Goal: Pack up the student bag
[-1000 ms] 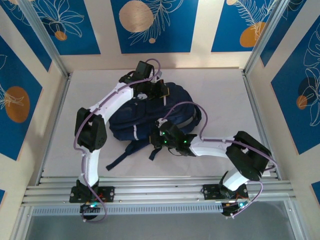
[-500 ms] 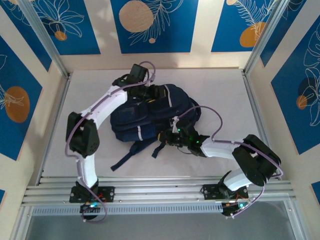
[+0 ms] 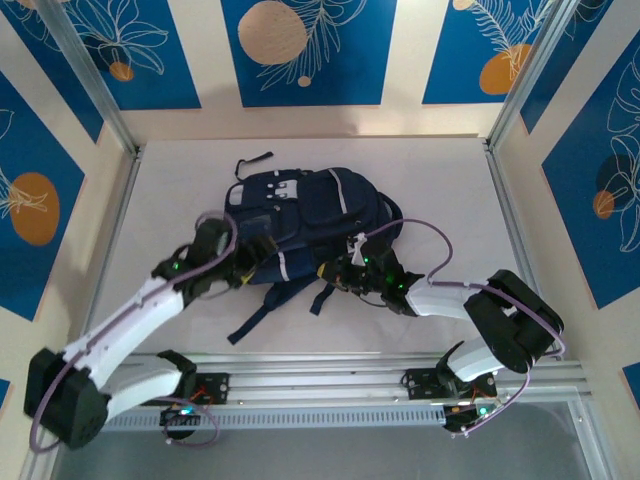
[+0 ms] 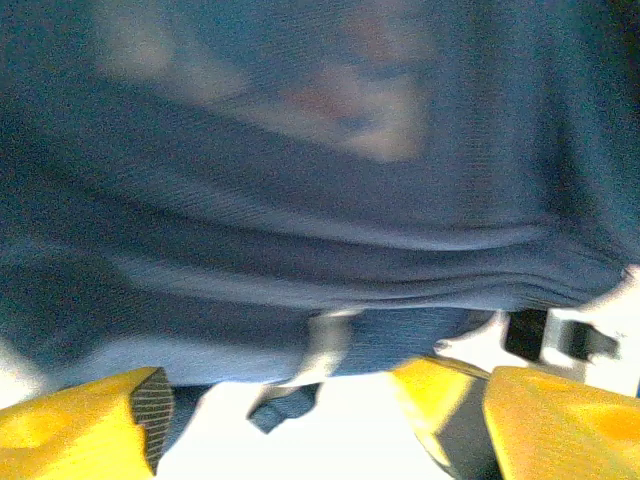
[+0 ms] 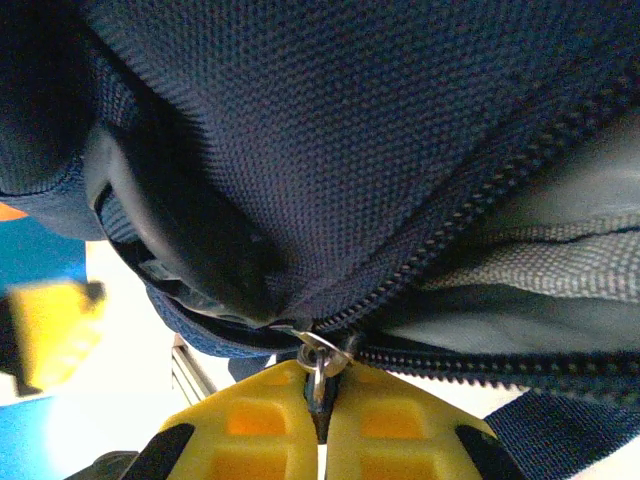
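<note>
- The bag (image 3: pixel 310 215) lies flat in the middle of the white table (image 3: pixel 170 200). It is the biggest thing there.
- There is lots of bare table to the left and right of the bag. There is a thinner strip of it behind the bag, up to the blue and cream walls (image 3: pixel 300 50).
- The near side is tight. The dark straps (image 3: pixel 262 315) trail toward the metal rails (image 3: pixel 320 385), and both arms reach in there.
- A small loop (image 3: pixel 252 160) sticks out at the far end of the bag.
- From above, I see the left gripper (image 3: pixel 250 262) at the bag's near left edge. The right gripper (image 3: pixel 340 272) is at the near edge too, close by on the right.
- The bag has a pale patch (image 3: pixel 278 190) near its far end. It is too small for me to read any words.
- My left wrist camera shows something the top view does not. The left gripper (image 4: pixel 290 410) is let go, with its yellow fingers (image 4: pixel 70 425) far apart. I see blurry blue cloth just above them, and white table and a dark strap end between them.
- My right wrist camera shows the right gripper (image 5: pixel 320 400) squeezed tight on the little metal zipper pull (image 5: pixel 318 360).
- That view also shows the zipper (image 5: pixel 470 215) partly undone. Light grey lining (image 5: pixel 560 270) peeks out of the gap. A dark plastic buckle (image 5: pixel 170 230) sits to the left.
</note>
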`<state>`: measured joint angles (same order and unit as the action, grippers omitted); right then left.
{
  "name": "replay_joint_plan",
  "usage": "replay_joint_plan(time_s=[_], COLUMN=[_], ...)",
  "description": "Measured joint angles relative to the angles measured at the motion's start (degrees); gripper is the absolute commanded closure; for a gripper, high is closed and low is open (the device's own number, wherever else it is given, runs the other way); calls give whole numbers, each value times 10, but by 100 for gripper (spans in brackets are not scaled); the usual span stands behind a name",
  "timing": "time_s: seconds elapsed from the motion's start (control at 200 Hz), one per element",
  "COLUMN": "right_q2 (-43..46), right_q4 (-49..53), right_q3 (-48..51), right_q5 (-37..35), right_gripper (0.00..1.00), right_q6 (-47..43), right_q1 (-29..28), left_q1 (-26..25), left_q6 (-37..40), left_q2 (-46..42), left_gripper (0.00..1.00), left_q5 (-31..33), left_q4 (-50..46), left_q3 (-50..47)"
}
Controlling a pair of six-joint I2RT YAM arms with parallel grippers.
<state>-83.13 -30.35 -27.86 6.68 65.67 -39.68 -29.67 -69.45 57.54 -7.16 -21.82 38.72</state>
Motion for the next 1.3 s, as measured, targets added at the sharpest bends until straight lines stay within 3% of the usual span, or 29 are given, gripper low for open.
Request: replay_joint_plan(time_s=[0.13,0.33,0.585,0.845,1.3], right_q2=[-7,-14,-14,-14,59], right_q4=[-9,-18,-18,-18,19], right_q3=[0,0,0,0,26], right_q5=[0,0,0,-2,18], right_gripper=[100,100,100,100,100], right_q6=[12,19,19,19,15], right_q1=[-1,-9,-10,-8,50], left_q1=[-19,-23,-28,-28,-17], left_q6=[-89,-152,-192,-193,-154], left_q2=[-67,-41,32,21,-26], left_gripper=[13,19,58,100,100], left_q5=[64,114,122,148,166], left_q4=[4,86,184,181,135], left_q3=[-88,-93,-122,-133,-120])
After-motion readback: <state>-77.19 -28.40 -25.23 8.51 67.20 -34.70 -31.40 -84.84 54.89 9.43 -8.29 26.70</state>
